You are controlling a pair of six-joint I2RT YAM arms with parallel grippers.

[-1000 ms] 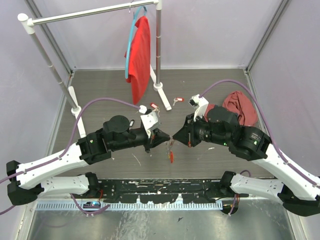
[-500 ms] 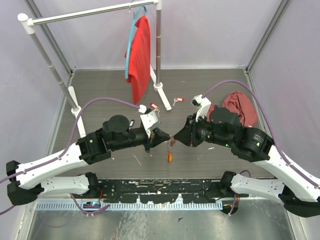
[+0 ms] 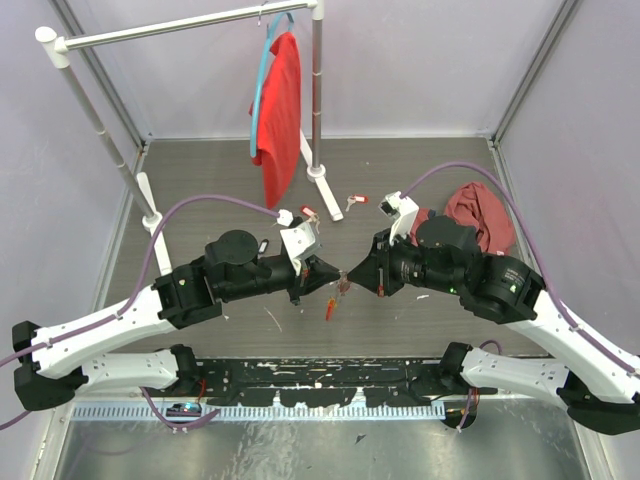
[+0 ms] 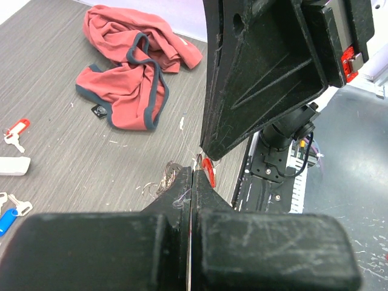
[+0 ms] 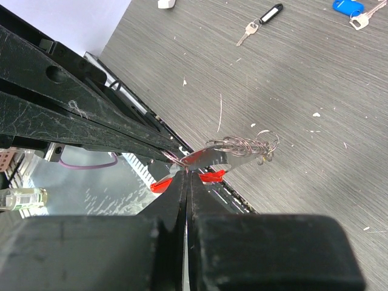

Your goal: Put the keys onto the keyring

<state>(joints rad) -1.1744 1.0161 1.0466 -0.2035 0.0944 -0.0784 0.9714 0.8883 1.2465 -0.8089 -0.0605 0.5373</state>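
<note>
My left gripper and right gripper meet tip to tip above the table's middle, both shut. In the right wrist view my right gripper pinches a flat silvery key whose head sits among the keyring's thin wire loops. The left fingers hold a wire loop at the key's other end. The keyring's red plastic piece hangs below the tips and shows beside my left gripper in the left wrist view. Loose keys lie on the table: red tags, black tag, blue tag.
A crumpled red cloth lies at the right behind my right arm. A white rack with a red garment on a hanger stands at the back. A black strip runs along the table's near edge.
The hanging red piece has swung left and a little up. Both grippers stay shut, tip to tip, almost still.
</note>
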